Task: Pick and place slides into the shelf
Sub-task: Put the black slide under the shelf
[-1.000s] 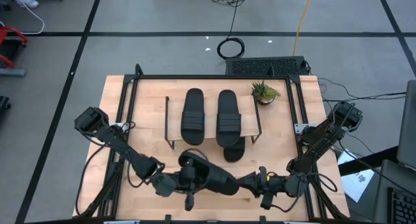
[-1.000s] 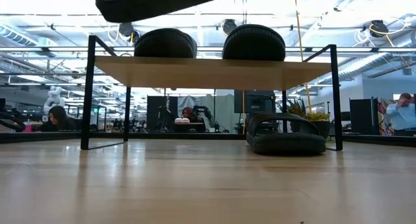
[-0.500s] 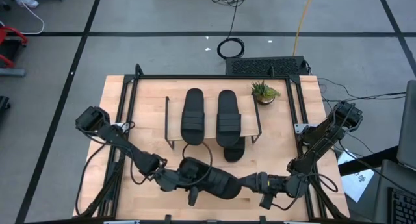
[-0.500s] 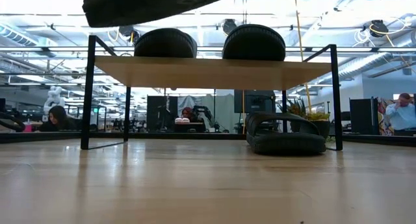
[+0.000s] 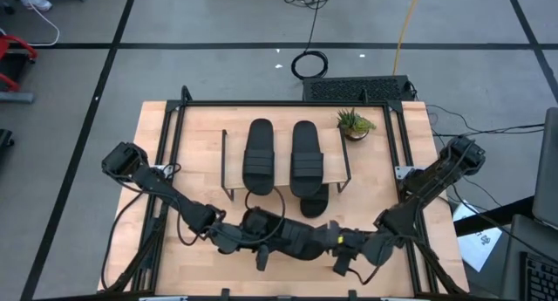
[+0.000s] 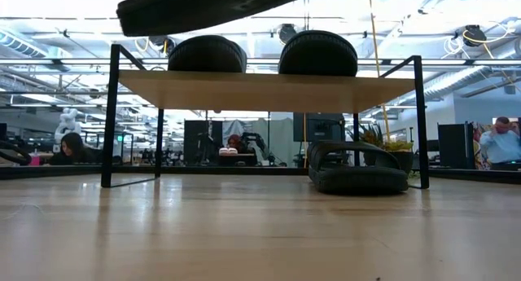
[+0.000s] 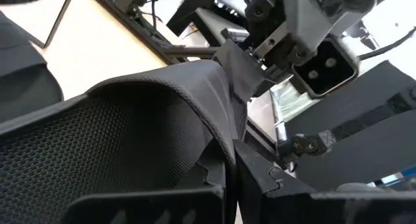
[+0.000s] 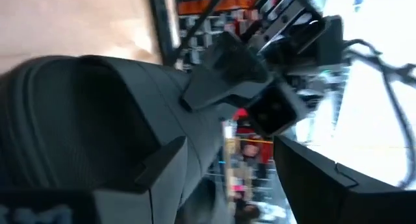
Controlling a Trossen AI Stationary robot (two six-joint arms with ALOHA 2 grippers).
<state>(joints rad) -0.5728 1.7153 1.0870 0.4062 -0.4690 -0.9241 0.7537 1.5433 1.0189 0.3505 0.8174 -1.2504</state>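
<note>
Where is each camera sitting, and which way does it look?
High view: above the table, looking straight down; both arms show, the left one holding a slide near the shelf.
Low view: at table height, looking level at the shelf; the held slide hangs overhead.
Left wrist view: on the left arm, looking past its fingers at the slide.
Right wrist view: on the right arm, facing the slide.
Every view shares the held slide.

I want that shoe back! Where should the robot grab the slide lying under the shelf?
The slide's end that pokes out past the shelf's front edge, probably pinched across the sole from above, on the arms' side. The plank covers the rest.
</note>
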